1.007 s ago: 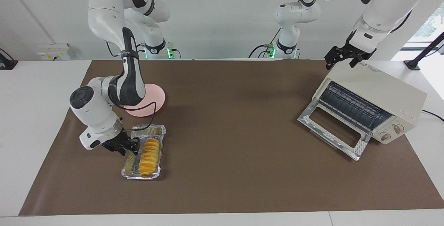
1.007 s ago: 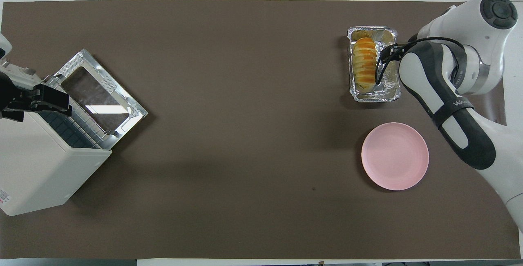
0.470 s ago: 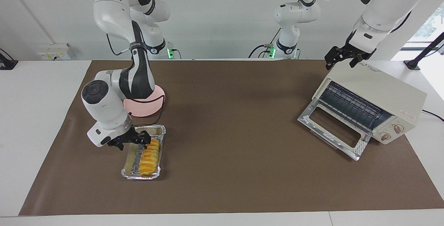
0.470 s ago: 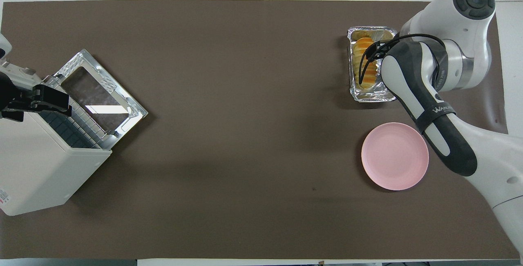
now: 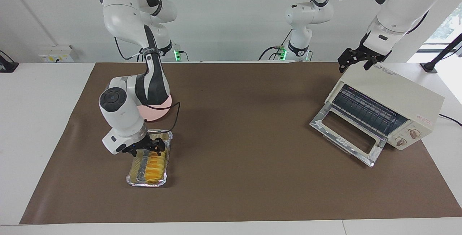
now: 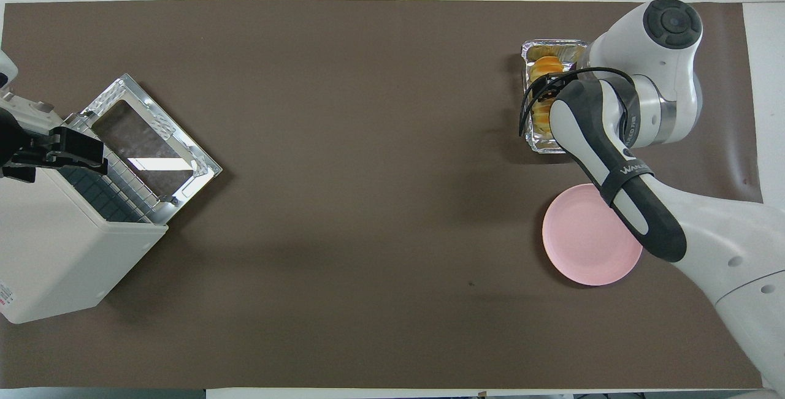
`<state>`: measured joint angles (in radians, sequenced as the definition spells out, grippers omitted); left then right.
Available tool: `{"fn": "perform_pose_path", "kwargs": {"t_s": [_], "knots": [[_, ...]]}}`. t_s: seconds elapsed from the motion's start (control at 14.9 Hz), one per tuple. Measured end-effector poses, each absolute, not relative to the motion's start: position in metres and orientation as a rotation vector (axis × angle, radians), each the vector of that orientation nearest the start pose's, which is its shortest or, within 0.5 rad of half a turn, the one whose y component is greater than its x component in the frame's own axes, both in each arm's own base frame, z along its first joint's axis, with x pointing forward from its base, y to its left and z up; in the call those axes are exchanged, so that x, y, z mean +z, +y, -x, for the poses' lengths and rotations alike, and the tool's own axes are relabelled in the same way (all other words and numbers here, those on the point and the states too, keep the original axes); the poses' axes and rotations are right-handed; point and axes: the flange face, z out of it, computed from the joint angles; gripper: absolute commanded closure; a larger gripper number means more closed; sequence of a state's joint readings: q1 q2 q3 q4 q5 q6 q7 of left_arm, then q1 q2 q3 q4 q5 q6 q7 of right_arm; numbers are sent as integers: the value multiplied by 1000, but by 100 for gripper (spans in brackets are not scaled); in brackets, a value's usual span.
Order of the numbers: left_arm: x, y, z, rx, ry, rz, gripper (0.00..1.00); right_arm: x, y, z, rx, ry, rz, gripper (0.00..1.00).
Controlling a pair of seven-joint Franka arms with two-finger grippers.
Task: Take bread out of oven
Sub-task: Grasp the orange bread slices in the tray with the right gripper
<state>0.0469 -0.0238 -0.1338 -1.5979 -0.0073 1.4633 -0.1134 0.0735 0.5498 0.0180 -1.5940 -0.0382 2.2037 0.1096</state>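
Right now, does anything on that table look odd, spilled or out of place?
Nothing is spilled or broken. The oven sits at an angle to the table edge, its door dropped open, with the left gripper over its top. The bread lies in a foil tray under the open right gripper, beside a pink plate.

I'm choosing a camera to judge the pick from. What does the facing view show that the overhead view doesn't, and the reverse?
Facing only: the right pincer open, low over the bread; the oven's knobs and rack; the left pincer open, over the oven top.

Overhead only: the door seen flat from above; more of the plate, though the right arm hides that pincer and much of the tray.

Both: bread in tray, out of the oven, door down.
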Motion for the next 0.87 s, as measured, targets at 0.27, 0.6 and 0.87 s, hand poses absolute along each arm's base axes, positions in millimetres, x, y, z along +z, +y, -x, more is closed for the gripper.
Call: {"fn": "perform_pose_path", "kwargs": {"t_s": [0.27,0.6,0.87], "knots": [[616,-48,-533,174,-41,3129,0,305,62,-689,-116,-6,3155,99],[616,-48,-533,174,-41,3129,0,310,62,-690,-129,-4,3154,100],[616,-48,-533,174,-41,3129,0,312,60,-691,-135,2,3154,100]]}}
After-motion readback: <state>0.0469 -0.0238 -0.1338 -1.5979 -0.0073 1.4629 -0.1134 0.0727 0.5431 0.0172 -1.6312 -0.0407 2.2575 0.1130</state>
